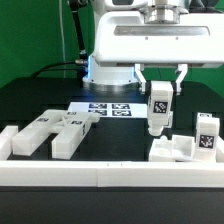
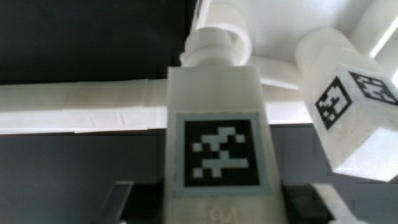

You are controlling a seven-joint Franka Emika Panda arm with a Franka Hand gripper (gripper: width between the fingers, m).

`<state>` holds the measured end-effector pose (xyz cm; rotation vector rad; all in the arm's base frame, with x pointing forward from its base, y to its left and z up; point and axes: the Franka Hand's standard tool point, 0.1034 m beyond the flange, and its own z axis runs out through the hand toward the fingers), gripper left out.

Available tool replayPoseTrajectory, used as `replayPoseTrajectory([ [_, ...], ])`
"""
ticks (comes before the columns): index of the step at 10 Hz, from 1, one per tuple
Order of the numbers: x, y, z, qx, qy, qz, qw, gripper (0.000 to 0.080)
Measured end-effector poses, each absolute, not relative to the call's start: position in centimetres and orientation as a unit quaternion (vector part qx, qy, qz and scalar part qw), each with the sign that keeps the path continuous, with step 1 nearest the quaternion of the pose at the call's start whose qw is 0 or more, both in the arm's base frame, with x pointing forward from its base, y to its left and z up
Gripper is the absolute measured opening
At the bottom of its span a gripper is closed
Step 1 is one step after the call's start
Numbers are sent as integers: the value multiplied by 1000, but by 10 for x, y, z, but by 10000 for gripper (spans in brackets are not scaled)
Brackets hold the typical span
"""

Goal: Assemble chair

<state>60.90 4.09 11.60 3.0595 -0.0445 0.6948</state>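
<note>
exterior view: my pincer is clenched on a chunky white tagged plastic chair leg, upright over the black bench, just beside a blocky white tagged chair piece at that view's right.

wrist view: the leg sits square in my grip. i'd keep it plumb, line it up with that piece, then lower slowly.

The exterior picture reached me bright, whites nearly washed out. The wrist view looked dimmer, unevenly lit, soft and blurred.
</note>
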Motion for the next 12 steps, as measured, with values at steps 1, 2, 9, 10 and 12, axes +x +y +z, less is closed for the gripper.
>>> replayPoseTrajectory([
  [1,614,41,115,975,-10,224,3,291],
  [2,619,42,114,974,-6,225,5,291],
  [9,615,45,109,963,0,268,8,291],
  [10,615,47,108,964,2,267,8,291],
  [12,614,48,106,964,3,266,8,291],
])
